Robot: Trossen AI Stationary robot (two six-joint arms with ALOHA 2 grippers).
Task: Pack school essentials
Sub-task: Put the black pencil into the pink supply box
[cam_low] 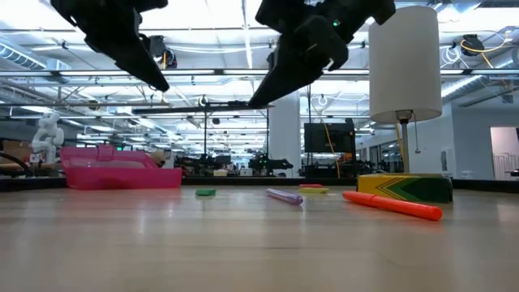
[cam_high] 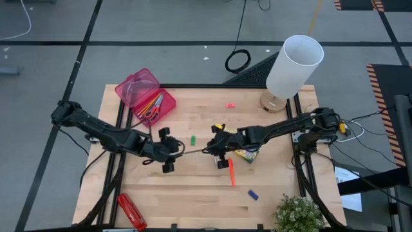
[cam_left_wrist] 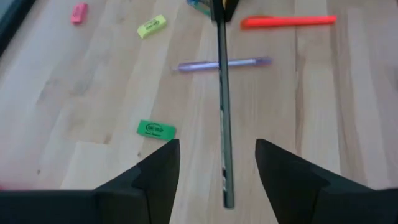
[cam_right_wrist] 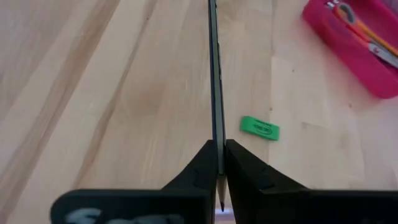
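Midair, the pencil (cam_high: 194, 150) runs left-right above the surface, clamped at its right end by the right end effector (cam_high: 212, 149); its free end reaches between the spread fingers of the left end effector (cam_high: 172, 153), the nearer taker.

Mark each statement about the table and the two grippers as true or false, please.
1. The right gripper is shut on a dark pencil. True.
2. The left gripper is shut on the pencil. False: it is open, its fingers on either side of it.
3. The green eraser is inside the pink case. False: it lies on the table.
4. Scissors lie in the pink case. True.
5. The orange marker stands upright. False: it lies flat.
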